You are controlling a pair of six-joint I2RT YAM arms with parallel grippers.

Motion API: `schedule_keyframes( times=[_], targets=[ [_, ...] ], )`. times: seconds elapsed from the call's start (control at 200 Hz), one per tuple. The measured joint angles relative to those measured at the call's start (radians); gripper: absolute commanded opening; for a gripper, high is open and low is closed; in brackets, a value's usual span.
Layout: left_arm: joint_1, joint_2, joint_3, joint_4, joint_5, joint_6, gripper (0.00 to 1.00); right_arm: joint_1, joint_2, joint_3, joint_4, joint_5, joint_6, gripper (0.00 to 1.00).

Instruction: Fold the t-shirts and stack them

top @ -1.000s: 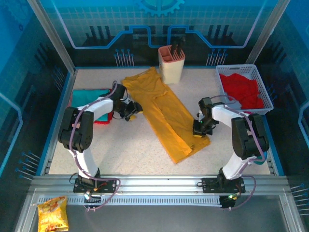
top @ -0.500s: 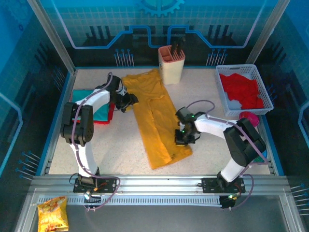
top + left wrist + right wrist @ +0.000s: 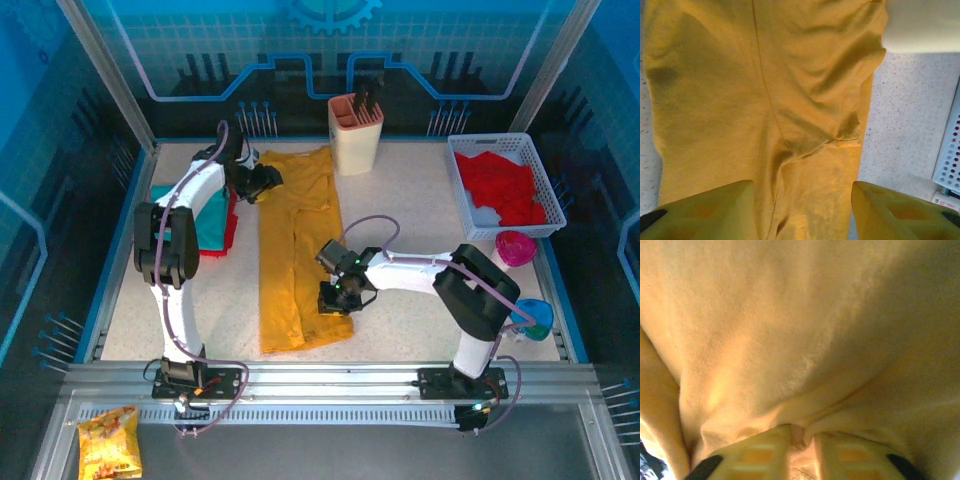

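Two grippers work the yellow pair of trousers [image 3: 290, 250], lying folded lengthwise on the table [image 3: 420, 230] beside the teal t-shirt [image 3: 207, 228]. I want its edges squared and the cloth flat before the cross fold. Left gripper [image 3: 262, 182] at the top corner: jaws spread over cloth, nothing pinched. Right gripper [image 3: 335, 298] at the lower edge: jaws nearly together, nipping a small fold.

Your left arm [image 3: 195, 195] and right arm [image 3: 405, 270] are white links with black joints (purple-grey cables [image 3: 372, 222] loop alongside), on black bases [image 3: 195, 378]; the fingers [image 3: 710, 210] look yellow.
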Motion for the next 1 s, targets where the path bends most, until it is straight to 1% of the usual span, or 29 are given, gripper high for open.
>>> schedule_keyframes(
  times=[0.105,0.125,0.17,0.21,0.26,0.275,0.285,0.33,0.425,0.56,0.63,0.72,0.8,0.86,0.906,0.996],
  targets=[
    [0.000,-0.027,-0.089,0.008,-0.010,0.011,0.61,-0.006,-0.044,0.000,-0.048,0.029,-0.021,0.60],
    [0.000,-0.037,-0.113,0.010,-0.011,0.014,0.62,-0.008,-0.055,0.000,-0.057,0.031,-0.032,0.63],
    [0.000,-0.074,-0.179,0.011,-0.011,0.020,0.68,-0.019,-0.084,0.001,-0.079,0.037,-0.048,0.66],
    [0.000,-0.114,-0.240,0.015,-0.011,0.018,0.69,-0.033,-0.106,0.005,-0.097,0.041,-0.076,0.77],
    [0.000,-0.175,-0.316,0.018,-0.010,0.019,0.70,-0.050,-0.127,0.019,-0.123,0.050,-0.105,0.95],
    [0.000,-0.194,-0.338,0.020,-0.010,0.018,0.71,-0.055,-0.132,0.024,-0.131,0.053,-0.112,0.99],
    [0.000,-0.208,-0.354,0.024,-0.010,0.018,0.71,-0.059,-0.136,0.028,-0.135,0.057,-0.126,1.00],
    [0.000,-0.274,-0.418,0.023,-0.006,0.019,0.74,-0.070,-0.149,0.043,-0.155,0.070,-0.155,1.00],
    [0.000,-0.404,-0.537,0.040,0.004,0.018,0.76,-0.087,-0.176,0.065,-0.183,0.079,-0.210,1.00],
    [-0.003,-0.562,-0.695,0.032,0.008,0.018,0.78,-0.126,-0.229,0.018,-0.165,0.017,-0.241,1.00],
    [-0.005,-0.644,-0.785,0.020,0.008,0.011,0.75,-0.143,-0.249,-0.028,-0.154,-0.016,-0.242,1.00],
    [-0.009,-0.772,-0.912,-0.006,0.007,-0.026,0.67,-0.147,-0.254,-0.080,-0.153,-0.048,-0.240,1.00],
    [-0.021,-0.886,-0.998,-0.046,0.008,-0.072,0.65,-0.146,-0.260,-0.128,-0.141,-0.074,-0.232,0.93],
    [-0.053,-0.961,-1.046,-0.065,0.004,-0.112,0.64,-0.146,-0.278,-0.175,-0.121,-0.096,-0.214,0.82],
    [-0.098,-1.008,-1.073,-0.068,0.005,-0.155,0.64,-0.146,-0.291,-0.208,-0.108,-0.117,-0.206,0.75],
    [-0.177,-1.057,-1.112,-0.067,0.004,-0.225,0.63,-0.146,-0.322,-0.271,-0.071,-0.153,-0.161,0.70]
  ],
)
